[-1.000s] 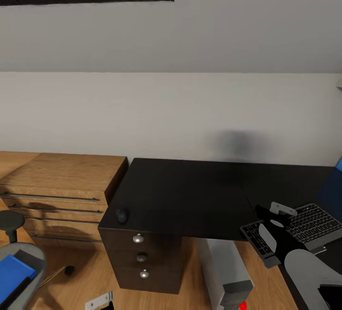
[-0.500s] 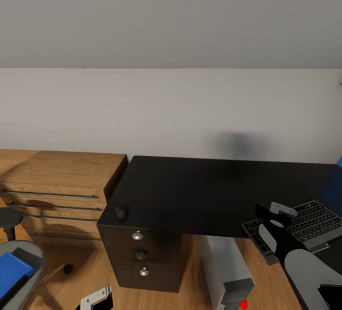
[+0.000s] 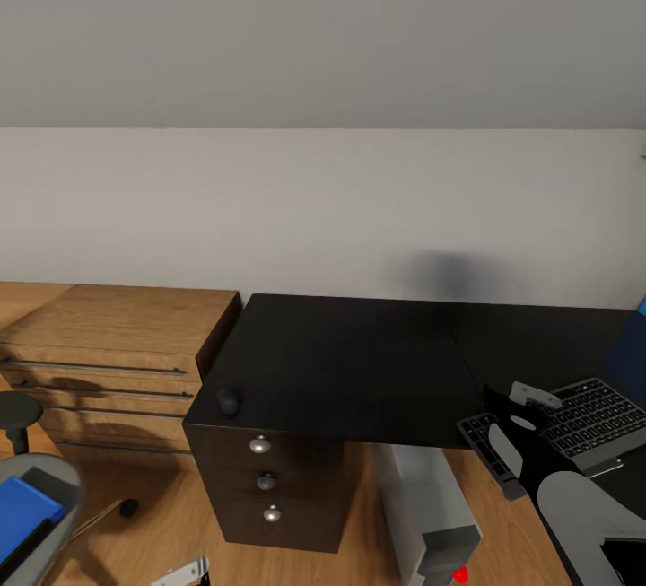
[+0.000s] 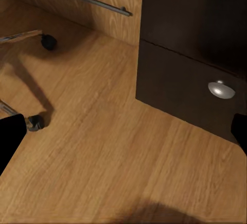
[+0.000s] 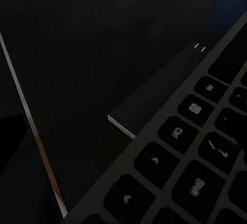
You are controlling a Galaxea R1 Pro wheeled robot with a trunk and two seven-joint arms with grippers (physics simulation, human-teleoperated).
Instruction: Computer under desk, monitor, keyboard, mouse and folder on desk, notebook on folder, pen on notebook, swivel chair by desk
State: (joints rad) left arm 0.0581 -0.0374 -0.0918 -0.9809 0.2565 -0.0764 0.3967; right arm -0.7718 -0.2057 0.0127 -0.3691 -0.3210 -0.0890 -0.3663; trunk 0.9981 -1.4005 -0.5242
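- Black and glossy, the desk (image 3: 359, 371) top runs from a light wooden chest of drawers (image 3: 108, 344) on its left to the view's right edge; we see it from the head camera, backed by a pale wall.
- Writing: in our right wrist view the keyboard (image 5: 195, 167) keys carry pale legends, but they are too blurred for us to read. We find no brand or label elsewhere.
- In the head view the keyboard (image 3: 556, 433) lies at the desk's near right edge, tilted, one end hanging past the edge. Our right gripper (image 3: 516, 415) sits right on that overhanging end, its black and white body crossing the keys.
- The right gripper's fingers are wide apart, not closed on the keyboard; the wrist camera shows their dark tips at the left and right edges, keys, the silvery frame and dark desk surface.
- The mouse (image 3: 230, 401) rests near the front left corner of the desk, above three dark drawers with round metal knobs (image 3: 260, 446), well apart from the keyboard and the right gripper.
- The computer (image 3: 426, 510) stands on the wooden floor under the desk, a red button (image 3: 460, 575) at its front.
- At the lower left, the blue folder (image 3: 22, 514) lies on the grey seat of the swivel chair (image 3: 63, 487).
- Our left gripper (image 3: 184, 574) shows at the bottom edge, low over the floor, near the chair. In the left wrist view its dark fingertips (image 4: 10, 139) stand wide apart at the two sides, holding nothing, with floor, a drawer knob (image 4: 221, 89) and chair casters (image 4: 49, 41) between them.
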